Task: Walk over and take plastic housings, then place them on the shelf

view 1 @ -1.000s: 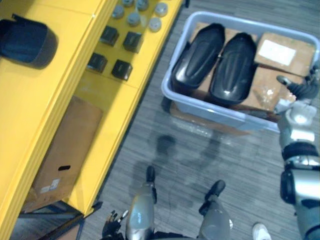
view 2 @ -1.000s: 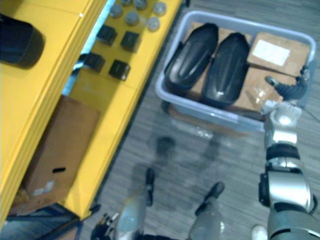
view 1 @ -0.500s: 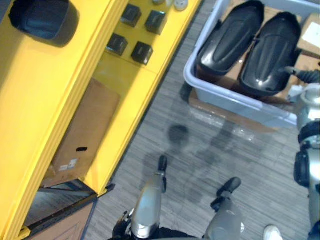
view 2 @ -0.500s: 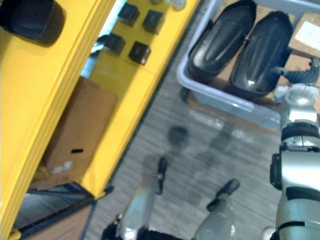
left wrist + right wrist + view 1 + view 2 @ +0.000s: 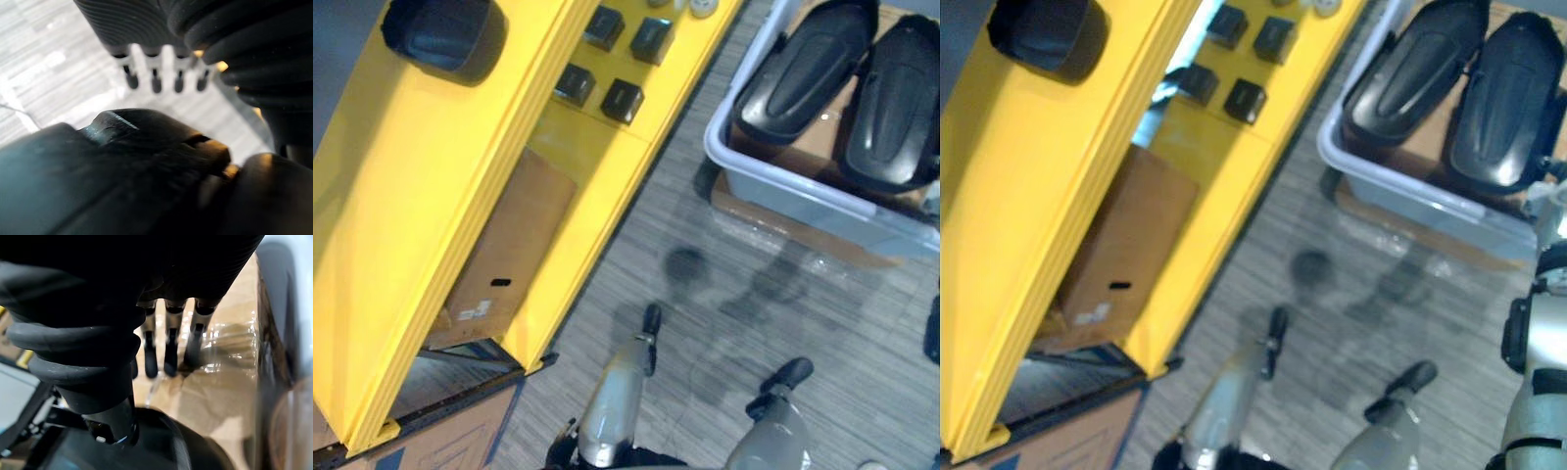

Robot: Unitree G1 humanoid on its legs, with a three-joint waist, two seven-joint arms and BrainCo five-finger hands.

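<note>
Black plastic lay ahead of me and to my right: two housings side by side in the grey bin (image 5: 773, 186), the left housing (image 5: 803, 73) and the right housing (image 5: 901, 98). Each had its long axis running away from me, the far end leaning a little rightward. My right hand (image 5: 171, 350) was the nearer one, at the bin's near right side, fingers partly curled and holding nothing, over brown cardboard (image 5: 220, 391) beside the bin's wall. My left hand (image 5: 155, 73) hung low above the floor, fingers straight and empty. The yellow shelf (image 5: 411, 245) stood on my left, another black housing (image 5: 445, 39) on its top. I judged the right housing the one to reach, forward and slightly inward across the rim.
</note>
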